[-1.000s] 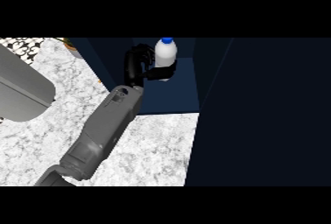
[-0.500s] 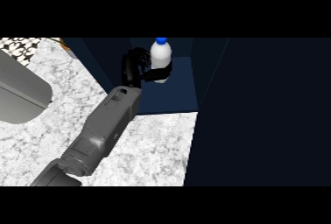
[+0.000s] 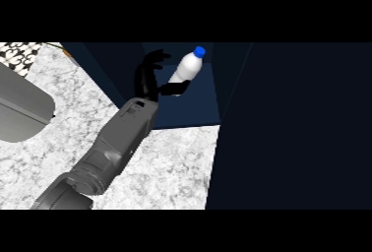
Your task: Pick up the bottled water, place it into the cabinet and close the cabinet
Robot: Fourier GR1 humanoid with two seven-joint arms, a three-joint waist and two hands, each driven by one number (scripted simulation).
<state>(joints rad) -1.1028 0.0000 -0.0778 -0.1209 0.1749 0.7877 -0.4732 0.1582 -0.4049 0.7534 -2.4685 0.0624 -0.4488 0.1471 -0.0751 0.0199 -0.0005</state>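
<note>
- The left hand (image 3: 150,78) is reaching into the dark blue cabinet (image 3: 196,106), fingers spread open, with only the thumb touching the base of the bottled water (image 3: 186,68).
- The bottled water is leaning to the right inside the cabinet, blue cap uppermost.
- The grey forearm is stretching across the marble worktop (image 3: 163,167).
- A grey sink (image 3: 22,110) is lying at the left.

The hand (image 3: 149,74) has opened off the bottled water (image 3: 187,68), which now tips right inside the cabinet (image 3: 185,110).
</note>
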